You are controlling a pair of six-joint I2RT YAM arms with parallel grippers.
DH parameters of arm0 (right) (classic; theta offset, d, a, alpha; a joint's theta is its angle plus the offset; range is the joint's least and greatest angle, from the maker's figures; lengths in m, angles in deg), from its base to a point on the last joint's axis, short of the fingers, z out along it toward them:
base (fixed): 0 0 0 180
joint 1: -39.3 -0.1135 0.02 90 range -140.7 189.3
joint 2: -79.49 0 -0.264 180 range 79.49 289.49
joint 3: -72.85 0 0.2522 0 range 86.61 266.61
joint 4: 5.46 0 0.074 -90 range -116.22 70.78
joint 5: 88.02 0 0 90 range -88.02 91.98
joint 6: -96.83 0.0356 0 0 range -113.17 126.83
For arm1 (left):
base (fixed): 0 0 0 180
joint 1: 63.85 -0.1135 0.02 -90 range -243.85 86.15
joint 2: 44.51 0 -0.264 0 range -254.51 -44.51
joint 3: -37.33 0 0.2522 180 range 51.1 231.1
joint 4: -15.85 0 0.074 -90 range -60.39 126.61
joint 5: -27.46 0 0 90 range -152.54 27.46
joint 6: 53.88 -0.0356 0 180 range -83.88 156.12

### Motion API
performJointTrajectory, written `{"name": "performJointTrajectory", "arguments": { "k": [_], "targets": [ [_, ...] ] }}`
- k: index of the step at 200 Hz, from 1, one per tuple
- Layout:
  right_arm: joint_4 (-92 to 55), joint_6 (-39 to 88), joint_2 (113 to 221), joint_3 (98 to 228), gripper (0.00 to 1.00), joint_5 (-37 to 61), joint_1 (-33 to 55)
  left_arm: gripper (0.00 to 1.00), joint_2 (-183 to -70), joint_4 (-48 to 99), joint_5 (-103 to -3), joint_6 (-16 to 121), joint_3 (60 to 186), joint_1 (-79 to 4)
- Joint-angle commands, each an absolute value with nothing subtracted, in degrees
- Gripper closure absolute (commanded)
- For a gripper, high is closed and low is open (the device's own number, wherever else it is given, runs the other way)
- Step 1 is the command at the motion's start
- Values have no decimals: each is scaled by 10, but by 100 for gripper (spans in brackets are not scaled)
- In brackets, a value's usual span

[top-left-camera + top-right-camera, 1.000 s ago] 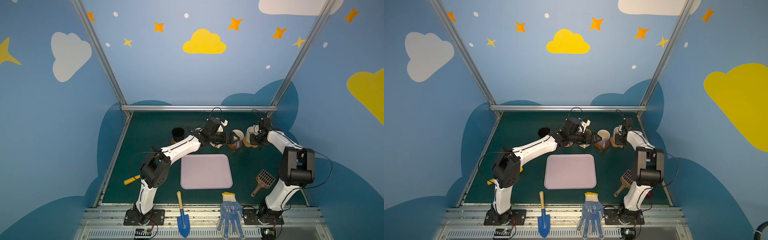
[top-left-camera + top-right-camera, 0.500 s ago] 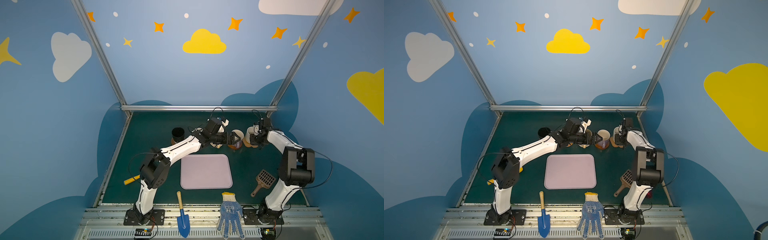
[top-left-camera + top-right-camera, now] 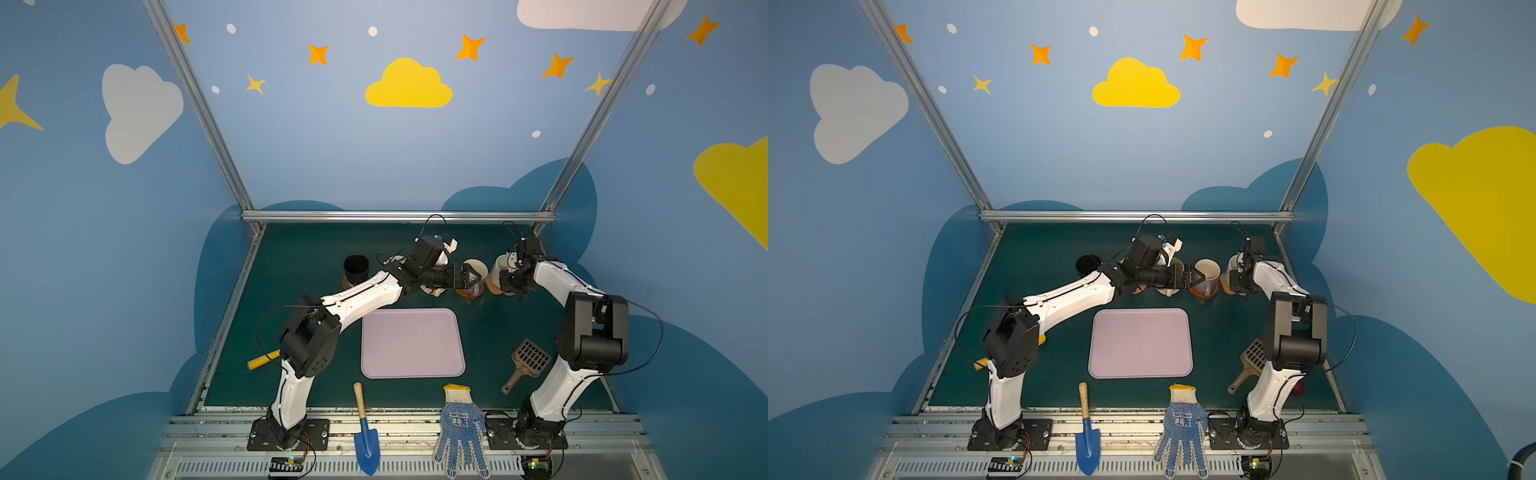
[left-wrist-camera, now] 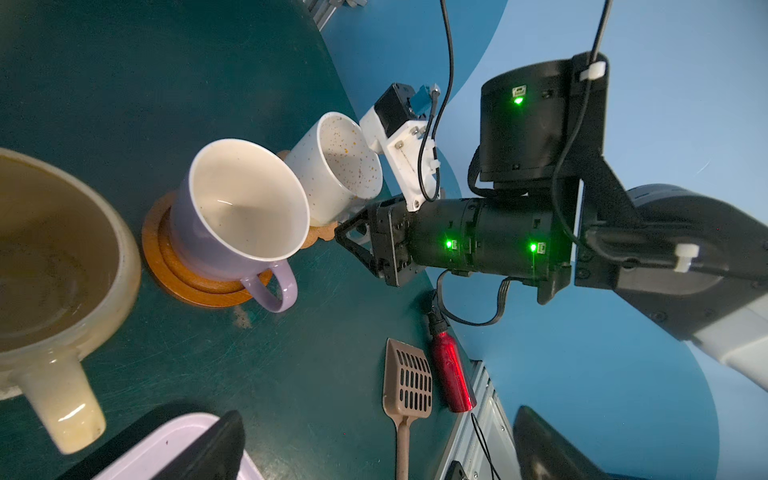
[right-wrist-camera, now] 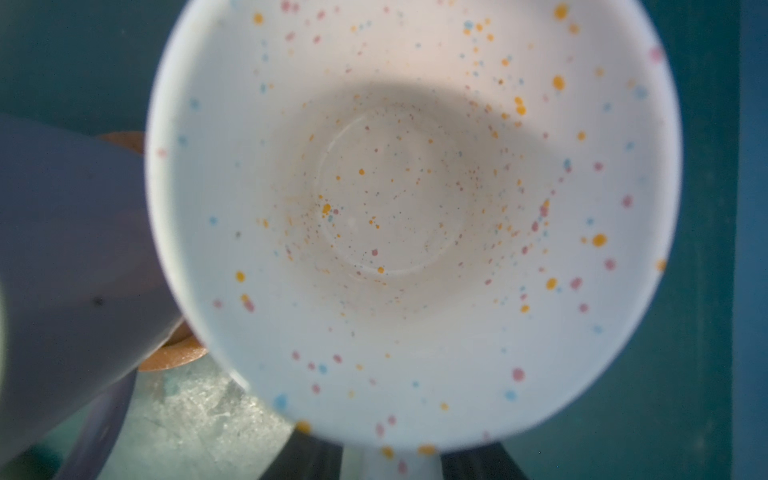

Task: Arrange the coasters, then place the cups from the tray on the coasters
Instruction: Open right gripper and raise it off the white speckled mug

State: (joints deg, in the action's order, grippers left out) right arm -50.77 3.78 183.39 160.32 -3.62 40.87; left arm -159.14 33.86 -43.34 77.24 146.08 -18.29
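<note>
The lavender-pink tray (image 3: pixel 411 343) lies bare in both top views. Behind it stands a row of cups on coasters. The black cup (image 3: pixel 356 268) sits on an orange coaster (image 3: pixel 346 285). The lavender cup (image 4: pixel 241 216) rests on a brown wooden coaster (image 4: pixel 195 286), with the tan-yellow cup (image 4: pixel 54 257) beside it. The speckled cup (image 5: pixel 415 208) stands on the tan cloud coaster (image 4: pixel 318 239). My left gripper (image 3: pixel 470 276) hangs open by the lavender cup, holding nothing. My right gripper (image 5: pixel 392 461) is open, its dark fingers (image 5: pixel 311 461) flanking the speckled cup's handle. My left arm hides the rest of the row.
A blue trowel (image 3: pixel 365 440) and a dotted glove (image 3: pixel 459 432) lie at the front edge. A brown slotted scoop (image 3: pixel 528 361) sits front right, with a red bottle (image 4: pixel 451 374) next to it. A yellow handle (image 3: pixel 264 359) shows by my left arm.
My right gripper's jaws have spread apart around the speckled cup's handle. Both arms have hardly moved.
</note>
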Motion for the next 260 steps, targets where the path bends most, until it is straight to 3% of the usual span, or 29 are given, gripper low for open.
{"name": "performJointTrajectory", "arguments": {
  "k": [1, 12, 17, 57, 103, 140, 169, 189, 223, 260],
  "targets": [
    [-494, 35, 1815, 1593, 51, -70, 398, 0, -1565, 350, -448, 753, 1461, -182],
    [-463, 33, 1792, 1568, 22, -88, 391, 0, -1557, 382, -483, 726, 1467, -175],
    [-452, 34, 1782, 1560, 19, -93, 388, 0, -1552, 394, -504, 709, 1471, -171],
    [-433, 42, 1719, 1536, 18, -121, 365, 0, -1517, 413, -561, 661, 1456, -167],
    [-398, 75, 1588, 1488, 18, -80, 359, 0, -1440, 430, -710, 565, 1409, -164],
    [-349, 158, 1483, 1430, 12, -21, 355, 0, -1356, 346, -755, 481, 1277, -185],
    [-320, 167, 1421, 1375, 12, 9, 340, 0, -1300, 324, -849, 438, 1186, -200],
    [-317, 166, 1394, 1346, 12, 22, 334, 0, -1254, 294, -860, 414, 1115, -221],
    [-235, 217, 1362, 1262, 12, 11, 326, 0, -1185, 278, -854, 386, 1022, -271],
    [-137, 149, 1372, 1181, 12, -60, 311, 0, -1137, 190, -914, 289, 907, -306]
  ]
}}
